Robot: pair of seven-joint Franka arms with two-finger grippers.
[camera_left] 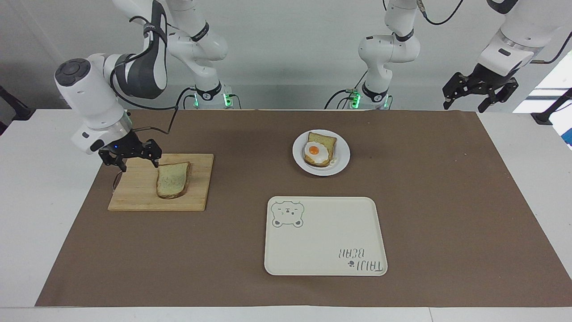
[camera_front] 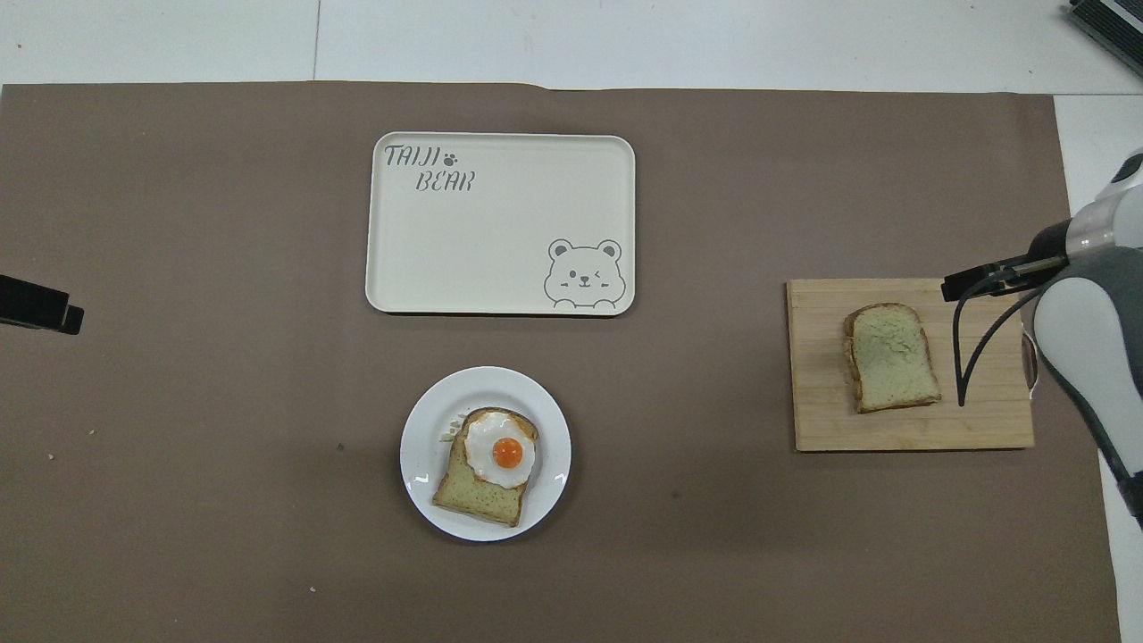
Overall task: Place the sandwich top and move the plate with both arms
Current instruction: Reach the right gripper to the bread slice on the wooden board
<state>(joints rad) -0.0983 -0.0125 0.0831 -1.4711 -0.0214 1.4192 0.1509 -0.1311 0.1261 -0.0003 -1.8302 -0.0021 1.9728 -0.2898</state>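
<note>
The sandwich top (camera_left: 173, 180) (camera_front: 891, 355), a plain bread slice, lies flat on a wooden cutting board (camera_left: 134, 194) (camera_front: 821, 411) toward the right arm's end of the table. My right gripper (camera_left: 140, 166) hangs open high over the board, beside the slice on its handle end, touching nothing. The white plate (camera_left: 343, 162) (camera_front: 420, 446) carries a toasted slice with a fried egg (camera_left: 318, 151) (camera_front: 494, 464). My left gripper (camera_left: 464, 106) waits open and raised over the mat's corner at the left arm's end. Only its tip (camera_front: 40, 306) shows in the overhead view.
A cream rectangular tray with a bear drawing (camera_left: 321, 241) (camera_front: 500, 232) lies farther from the robots than the plate. A brown mat (camera_left: 447, 201) covers the table. The right arm's white body (camera_front: 1085, 348) and cable overhang the board's handle end.
</note>
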